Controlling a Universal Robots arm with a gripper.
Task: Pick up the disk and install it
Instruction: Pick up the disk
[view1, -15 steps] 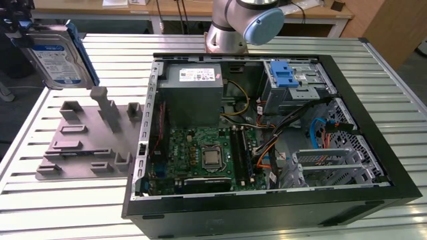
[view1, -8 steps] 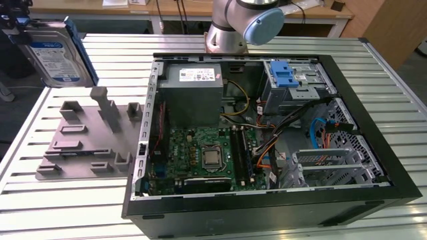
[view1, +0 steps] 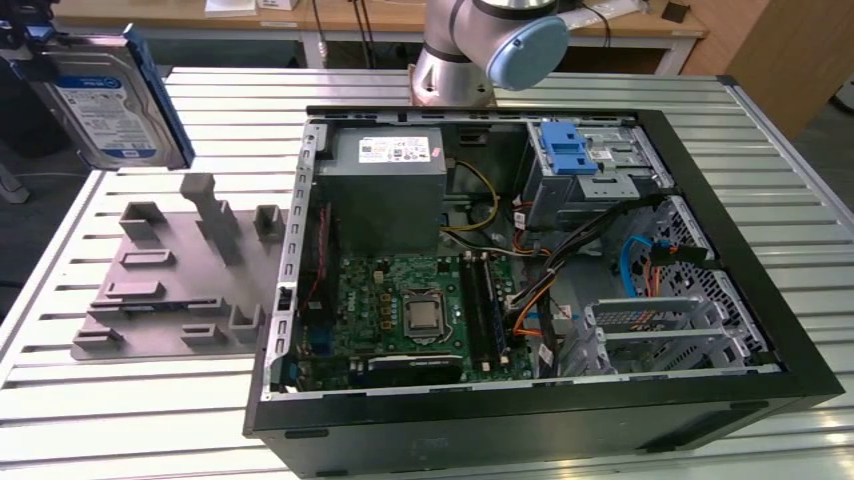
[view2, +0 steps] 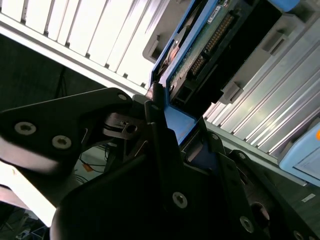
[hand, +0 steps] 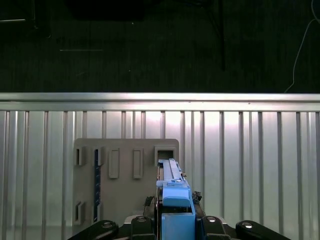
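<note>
Slatted metal table (view1: 134, 420) carries the open PC case (view1: 534, 425); motherboard (view1: 380, 295), power supply (view1: 387, 205) and drive cage (view1: 594, 170) sit inside. Gripper (hand: 175, 212) is clamped on the disk (view1: 107, 100), held on edge above the grey fixture (view1: 167, 285) at the exterior view's left.

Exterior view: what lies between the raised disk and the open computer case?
Bare slatted table in the exterior view; the grey holder plate sits off that stretch, below the disk.

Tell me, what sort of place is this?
Probably a robotics lab or test workshop: a robot arm stands at a slatted metal table beside an open computer case, and its gripper holds the disk above a grey fixture plate.
</note>
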